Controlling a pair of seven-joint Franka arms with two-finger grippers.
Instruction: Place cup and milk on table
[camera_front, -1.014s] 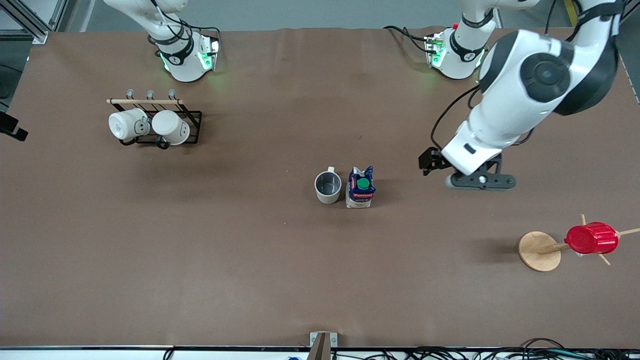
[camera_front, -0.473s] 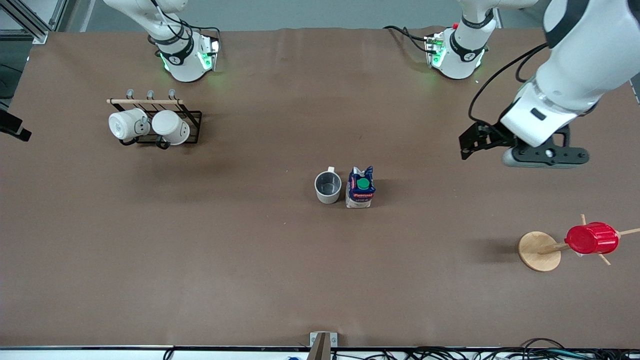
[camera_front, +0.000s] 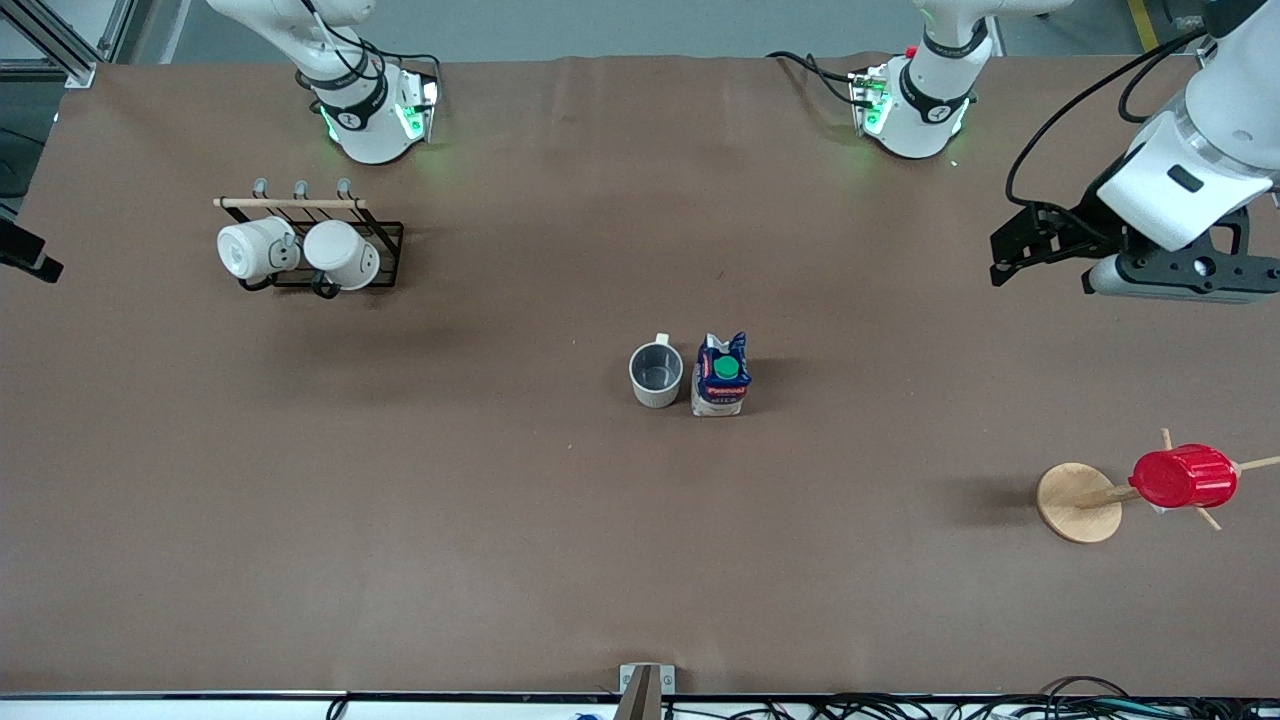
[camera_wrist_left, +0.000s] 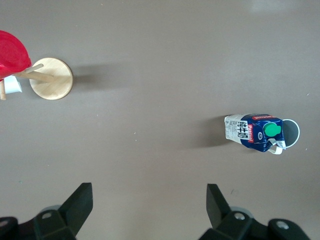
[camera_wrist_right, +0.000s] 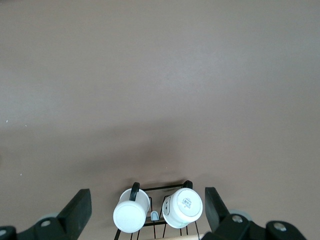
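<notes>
The broad matte brown tabletop (camera_front: 500, 520) lies bare around its middle, where the blue-and-white gable-top milk carton (camera_front: 720, 376) stands upright touching the small white cup (camera_front: 656, 375). The left gripper (camera_wrist_left: 149, 202) hangs spread and empty above the left arm's end; the right gripper (camera_wrist_right: 147, 205), likewise spread, waits high over the black wire mug rack (camera_front: 330, 250).

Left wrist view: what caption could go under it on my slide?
Open left gripper high over the table, with the milk and cup standing together below.
</notes>
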